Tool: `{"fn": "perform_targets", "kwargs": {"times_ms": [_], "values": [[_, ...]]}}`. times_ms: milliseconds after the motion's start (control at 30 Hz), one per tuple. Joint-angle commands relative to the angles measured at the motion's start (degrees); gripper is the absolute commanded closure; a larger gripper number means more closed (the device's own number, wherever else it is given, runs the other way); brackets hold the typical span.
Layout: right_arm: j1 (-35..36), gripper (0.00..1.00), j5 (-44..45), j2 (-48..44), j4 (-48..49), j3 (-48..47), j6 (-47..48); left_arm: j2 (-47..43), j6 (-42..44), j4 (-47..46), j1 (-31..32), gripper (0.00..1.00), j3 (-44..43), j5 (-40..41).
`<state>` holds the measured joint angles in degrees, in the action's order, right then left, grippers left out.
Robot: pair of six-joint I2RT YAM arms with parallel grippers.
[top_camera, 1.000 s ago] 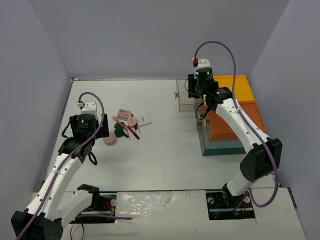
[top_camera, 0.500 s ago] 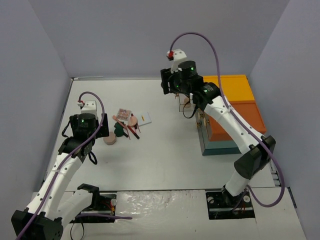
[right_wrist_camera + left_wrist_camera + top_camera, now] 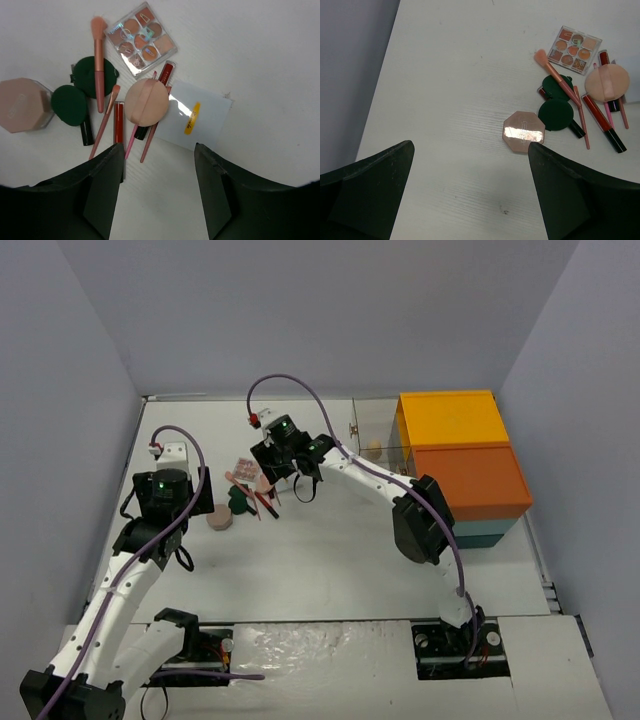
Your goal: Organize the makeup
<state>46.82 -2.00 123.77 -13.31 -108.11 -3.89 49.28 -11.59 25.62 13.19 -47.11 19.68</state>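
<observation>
Makeup (image 3: 240, 502): small pieces lying loose and flat on the white table (image 3: 330, 550), gathered around the round peach puff (image 3: 146, 102).
Eyeshadow palette (image 3: 141, 39): just beyond the puff, close to it but not touching, set at an angle.
White card (image 3: 196, 116): right against the puff, one corner tucked under it; a yellow mark on its face.
Pencils and gloss tube (image 3: 118, 122): the thin sticks fan out from under the puff, and the red tube lies just beside it.
Pink brush (image 3: 98, 60): near the puff, lying across one of two dark green pads (image 3: 69, 105).
Octagonal pink compact (image 3: 22, 105): farthest from the puff, past the green pads.
My right gripper (image 3: 159, 150): fingers spread apart and empty, poised over the puff's near edge.
My left gripper (image 3: 470, 150): fingers wide apart and empty, well away from the puff on the compact's side.
Orange, yellow and teal box (image 3: 465, 455): well apart from the puff, across the table.
</observation>
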Motion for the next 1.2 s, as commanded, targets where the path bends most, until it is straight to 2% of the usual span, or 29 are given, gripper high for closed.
{"fn": "perform_targets", "kwargs": {"times_ms": [0,200,600,700,900,1000,1167], "values": [[0.3,0.44,1.8,2.8,3.8,-4.3,-0.6,-0.3,0.0,-2.7,0.3,0.03,-1.0,2.1],[0.5,0.44,1.8,7.6,5.8,-5.1,-0.7,0.2,0.0,-2.7,0.3,0.03,-1.0,2.1],[0.8,0.48,0.9,11.6,7.9,-5.4,-1.0,1.3,-0.1,-3.2,0.3,0.03,-1.1,0.8],[0.8,0.52,1.0,12.5,8.6,-5.4,-1.0,1.5,-0.1,-3.3,0.3,0.03,-1.1,0.7],[1.0,0.65,0.2,12.1,9.4,-4.6,-0.6,1.3,0.0,-3.3,0.3,0.03,-1.1,0.3],[1.1,0.81,-0.5,10.3,10.9,-3.6,0.3,1.3,0.1,-3.3,0.3,0.03,-1.1,0.1],[1.2,0.95,-1.9,7.4,12.3,-2.9,1.7,1.3,0.1,-3.4,0.3,0.03,-1.2,-0.1]]}}
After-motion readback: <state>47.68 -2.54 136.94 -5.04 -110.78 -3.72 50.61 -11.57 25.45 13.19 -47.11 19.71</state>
